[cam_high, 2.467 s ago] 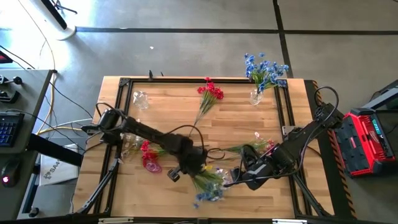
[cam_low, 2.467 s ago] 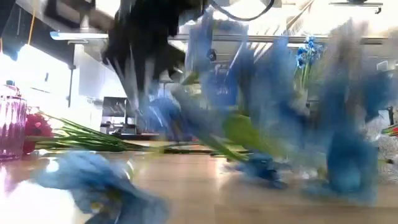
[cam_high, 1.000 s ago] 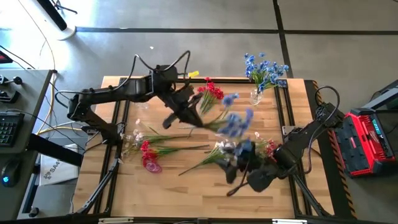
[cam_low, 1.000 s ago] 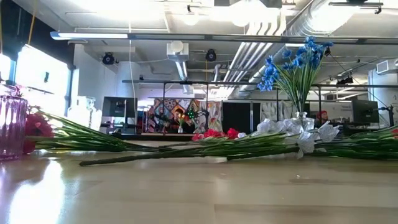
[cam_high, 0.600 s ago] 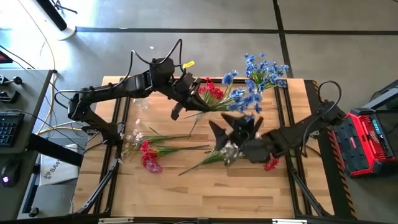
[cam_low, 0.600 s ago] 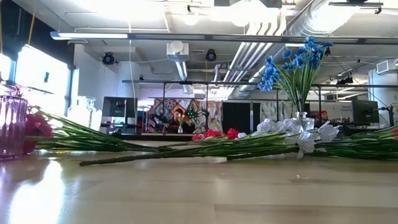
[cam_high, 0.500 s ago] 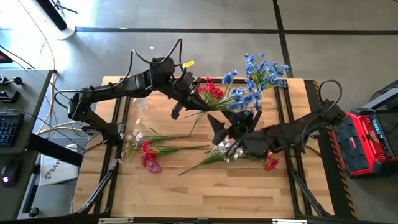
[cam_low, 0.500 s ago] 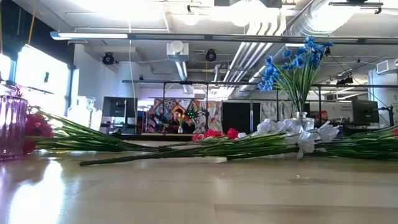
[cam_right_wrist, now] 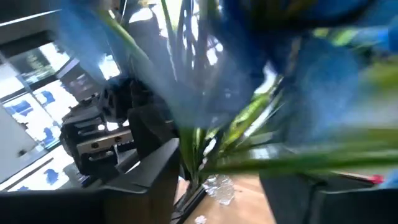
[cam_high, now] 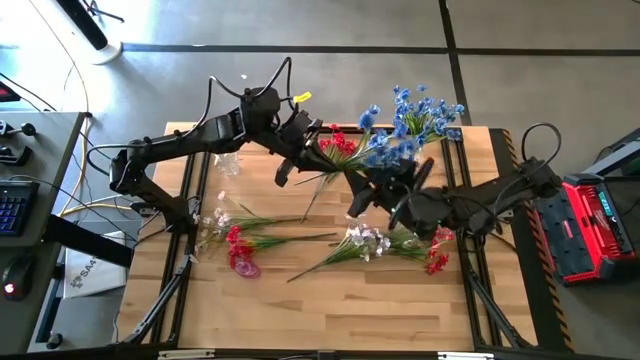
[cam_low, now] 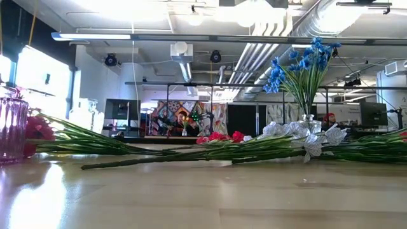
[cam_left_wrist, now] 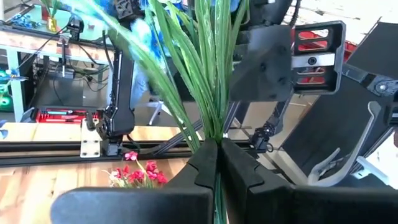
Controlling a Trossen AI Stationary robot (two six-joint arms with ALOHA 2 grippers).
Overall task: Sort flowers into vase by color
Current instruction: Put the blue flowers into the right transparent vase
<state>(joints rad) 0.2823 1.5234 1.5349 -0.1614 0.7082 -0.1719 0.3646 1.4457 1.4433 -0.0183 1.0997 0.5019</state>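
My left gripper (cam_high: 316, 168) is shut on a bunch of blue flowers (cam_high: 386, 150), held in the air over the table's far middle. My right gripper (cam_high: 387, 183) stands open at the bunch's blossom end, one finger on either side of the leaves (cam_right_wrist: 205, 143); whether it touches them I cannot tell. Other blue flowers (cam_high: 427, 112) stand in a clear vase (cam_high: 410, 156) at the far right. Red flowers (cam_high: 338, 150) lie on the table under the held bunch. White flowers (cam_high: 364, 241) lie at the middle. My left gripper pinches the bunch's green stems (cam_left_wrist: 213, 134) between its two shut fingers, near their lower end. The fingers come about level from the table's left. The bunch is lifted clear, its leaves and blossoms spreading away beyond the fingertips, and a short stem tail (cam_high: 309, 201) hangs below.
A pink vase (cam_high: 243, 264) with red flowers (cam_high: 233, 240) is at the near left, an empty clear vase (cam_high: 226, 160) at the far left. More red flowers (cam_high: 436, 258) lie by my right arm. Black rails (cam_high: 462, 180) run along the table's edges.
My right gripper has risen from the table's near middle and gone toward the far edge, up to the blossom end of the blue bunch, turning level. My left gripper has swung the bunch a little toward the far right; the blossoms have moved toward the vase of blue flowers.
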